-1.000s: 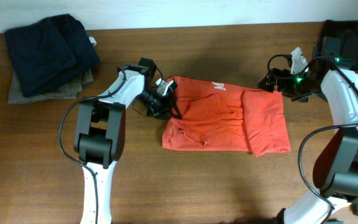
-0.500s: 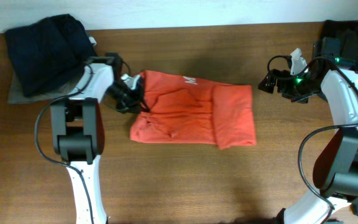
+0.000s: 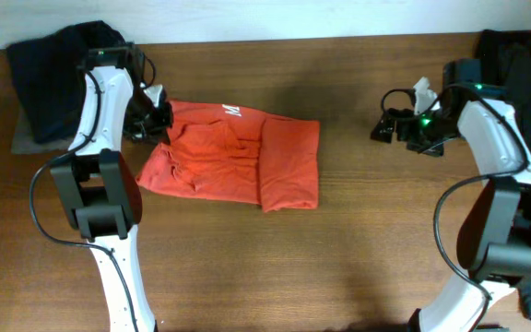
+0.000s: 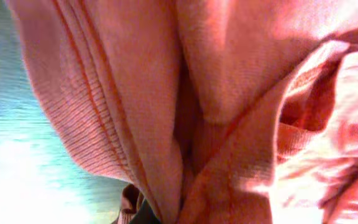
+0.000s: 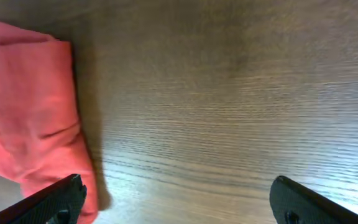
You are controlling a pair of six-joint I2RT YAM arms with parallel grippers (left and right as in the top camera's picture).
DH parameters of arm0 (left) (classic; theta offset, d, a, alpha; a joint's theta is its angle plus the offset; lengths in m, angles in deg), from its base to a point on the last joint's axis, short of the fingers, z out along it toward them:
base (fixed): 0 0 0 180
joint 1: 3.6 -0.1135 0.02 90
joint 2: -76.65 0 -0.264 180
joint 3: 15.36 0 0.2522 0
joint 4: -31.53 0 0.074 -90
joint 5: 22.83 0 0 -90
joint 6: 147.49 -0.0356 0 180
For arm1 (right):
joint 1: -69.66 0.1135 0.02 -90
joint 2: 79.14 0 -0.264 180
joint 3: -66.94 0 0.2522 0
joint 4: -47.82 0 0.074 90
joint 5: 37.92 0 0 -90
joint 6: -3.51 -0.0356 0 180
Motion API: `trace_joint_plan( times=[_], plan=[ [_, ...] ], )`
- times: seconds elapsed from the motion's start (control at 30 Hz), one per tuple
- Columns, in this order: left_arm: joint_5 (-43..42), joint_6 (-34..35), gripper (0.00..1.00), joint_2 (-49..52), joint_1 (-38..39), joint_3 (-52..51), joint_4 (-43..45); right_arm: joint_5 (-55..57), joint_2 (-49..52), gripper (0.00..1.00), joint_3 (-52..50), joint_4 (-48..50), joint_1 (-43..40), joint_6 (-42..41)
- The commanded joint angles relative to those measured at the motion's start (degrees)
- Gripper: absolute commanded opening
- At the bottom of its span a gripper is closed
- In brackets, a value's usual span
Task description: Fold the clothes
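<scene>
- On the bench (image 3: pixel 358 258), the T-shirt (image 3: pixel 238 161) lies folded left of centre, near a dark pile (image 3: pixel 58 78).
- The left tool (image 3: pixel 155 120) pinches the T-shirt's left edge; a one-sided drag may bunch the folds or snag that pile.
- The right tool (image 3: pixel 383 127) is wide, empty, well apart.
</scene>
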Motion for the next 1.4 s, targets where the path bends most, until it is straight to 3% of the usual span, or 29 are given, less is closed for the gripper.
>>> trace_joint_plan(
  times=[0.0,0.37,0.47,0.53,0.63,0.7,0.77,0.97,1.37],
  plan=[
    [1.81,-0.48,0.01,0.31,0.57,5.64,-2.23,1.86,2.27,0.99,0.37,0.61,2.82,-1.77],
    [1.9,-0.52,0.01,0.31,7.41,10.21,-5.27,3.82,7.63,0.97,0.37,6.1,12.04,-9.29],
    [1.88,-0.5,0.01,0.31,9.35,10.21,-5.22,3.8,7.96,0.84,0.37,7.17,14.82,-10.25],
    [1.88,-0.5,0.01,0.28,11.32,10.32,-5.35,3.82,7.98,0.68,0.37,8.28,17.51,-12.31],
    [1.88,-0.5,0.01,0.28,12.57,11.17,-6.01,4.07,8.63,0.6,0.37,8.48,19.26,-13.0],
    [1.9,-0.5,0.01,0.28,13.51,12.92,-6.88,4.17,9.99,0.47,0.37,8.63,19.98,-15.3],
    [1.9,-0.5,0.01,0.31,14.32,15.28,-7.58,4.24,11.21,0.4,0.37,8.7,20.55,-16.02],
    [1.81,-0.48,0.01,0.28,15.58,20.48,-9.05,4.26,12.04,0.39,0.37,9.09,22.21,-16.55],
    [1.86,-0.48,0.03,0.33,21.68,20.37,-8.0,4.87,12.55,0.35,0.37,10.38,24.2,-21.03]
  ],
)
